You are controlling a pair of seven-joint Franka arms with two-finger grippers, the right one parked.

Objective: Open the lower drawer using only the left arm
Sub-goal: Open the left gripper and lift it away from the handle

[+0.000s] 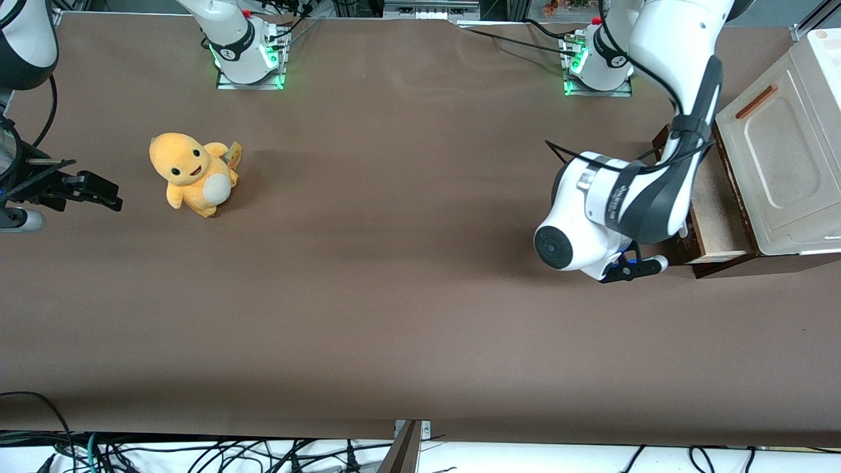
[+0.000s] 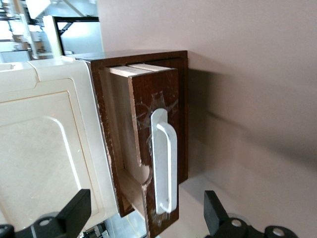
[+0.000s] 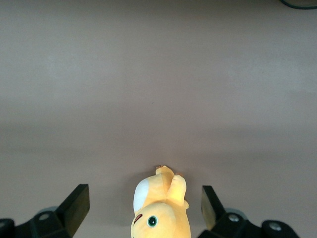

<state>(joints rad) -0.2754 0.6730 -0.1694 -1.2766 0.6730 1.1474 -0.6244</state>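
Observation:
The lower drawer (image 2: 148, 104) has a dark brown front with a white loop handle (image 2: 163, 163). It stands partly pulled out of its dark frame, and pale tan wood shows inside it (image 1: 713, 197). The left arm (image 1: 631, 197) reaches down in front of the drawer, and its wrist hides most of the drawer front in the front view. My gripper (image 2: 146, 206) is open just in front of the handle. Its black fingers (image 2: 77, 208) stand wide apart on either side of the handle's end and touch nothing.
A cream-beige panel (image 1: 782, 157) with an orange-brown bar handle (image 1: 757, 102) sits above the drawer on the cabinet at the working arm's end. A yellow plush toy (image 1: 192, 174) sits toward the parked arm's end of the brown table (image 1: 394, 295).

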